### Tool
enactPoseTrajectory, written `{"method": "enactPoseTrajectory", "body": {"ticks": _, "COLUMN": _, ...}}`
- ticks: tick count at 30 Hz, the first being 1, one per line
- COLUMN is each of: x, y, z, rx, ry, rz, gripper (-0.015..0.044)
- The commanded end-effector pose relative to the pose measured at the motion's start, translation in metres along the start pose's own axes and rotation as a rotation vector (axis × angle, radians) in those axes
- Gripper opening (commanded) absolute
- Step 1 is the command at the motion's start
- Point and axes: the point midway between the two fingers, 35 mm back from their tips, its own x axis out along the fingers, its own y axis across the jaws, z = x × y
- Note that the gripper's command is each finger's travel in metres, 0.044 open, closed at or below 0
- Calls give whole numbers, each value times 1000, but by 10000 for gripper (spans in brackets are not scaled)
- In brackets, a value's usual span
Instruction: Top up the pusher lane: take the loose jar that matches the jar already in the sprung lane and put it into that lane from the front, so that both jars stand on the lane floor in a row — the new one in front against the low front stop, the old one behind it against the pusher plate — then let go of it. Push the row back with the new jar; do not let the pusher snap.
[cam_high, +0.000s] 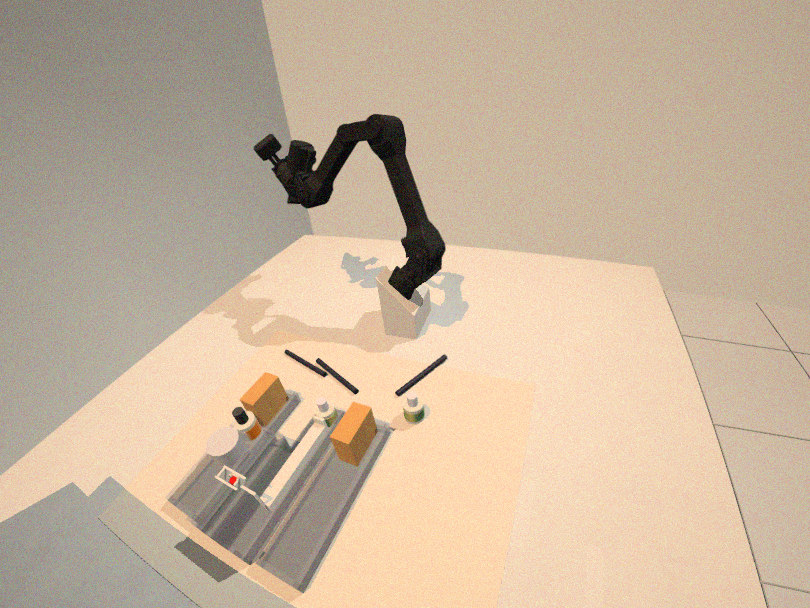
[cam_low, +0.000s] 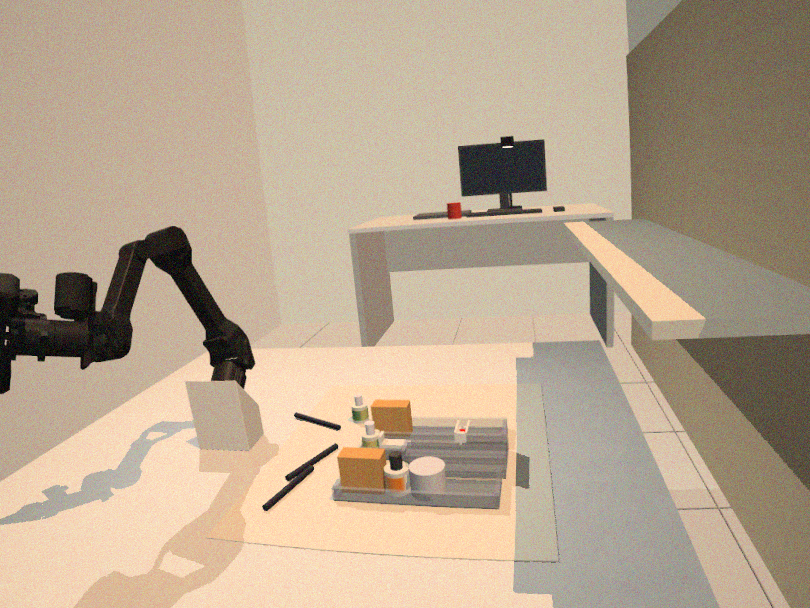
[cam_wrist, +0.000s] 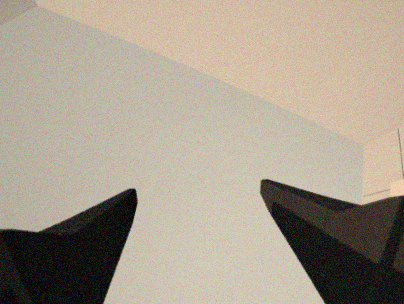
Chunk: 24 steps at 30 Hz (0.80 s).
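A loose jar (cam_high: 413, 412) (cam_low: 359, 411) with a white cap and green label stands upright on the mat, beside the rack's robot-side end. A similar white-capped jar with a green label (cam_high: 329, 416) (cam_low: 370, 438) stands at the robot-side end of the middle lane, partly hidden by white parts of the lane. A long white rail (cam_high: 293, 463) runs along that lane. The pusher plate and low front stop cannot be made out clearly. My gripper (cam_wrist: 200, 190) is open and empty, high above the table and far from both jars; its fingers are cut off at the left edge in the exterior view.
The grey rack (cam_high: 314, 523) (cam_low: 418, 498) also bears two orange boxes (cam_high: 353, 433) (cam_low: 361, 468), a black-capped jar with orange label (cam_high: 248, 425) (cam_low: 395, 477), a white round tub (cam_high: 222, 441) (cam_low: 427, 476) and a small white frame. Several black bars (cam_high: 422, 375) (cam_low: 287, 487) lie between rack and arm base.
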Motion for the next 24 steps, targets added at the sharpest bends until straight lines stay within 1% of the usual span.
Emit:
{"method": "enactPoseTrajectory", "body": {"ticks": 1, "x": -1, "y": 2, "z": -2, "rx": -7, "ry": 8, "rz": 4, "gripper": 426}}
{"method": "enactPoseTrajectory", "body": {"ticks": 2, "x": -3, "y": 9, "z": -7, "rx": -27, "ry": 33, "rz": 16, "gripper": 440}}
{"method": "enactPoseTrajectory", "body": {"ticks": 5, "x": -22, "y": 46, "z": -39, "rx": -145, "ry": 170, "rz": 87, "gripper": 440}}
{"method": "enactPoseTrajectory", "body": {"ticks": 11, "x": -83, "y": 110, "z": -101, "rx": -394, "ry": 444, "rz": 251, "gripper": 440}}
{"method": "enactPoseTrajectory", "body": {"ticks": 18, "x": -185, "y": 156, "z": -162, "rx": -688, "ry": 751, "rz": 462, "gripper": 440}}
{"method": "enactPoseTrajectory", "body": {"ticks": 24, "x": -290, "y": 168, "z": -194, "rx": -933, "ry": 1001, "rz": 652, "gripper": 440}}
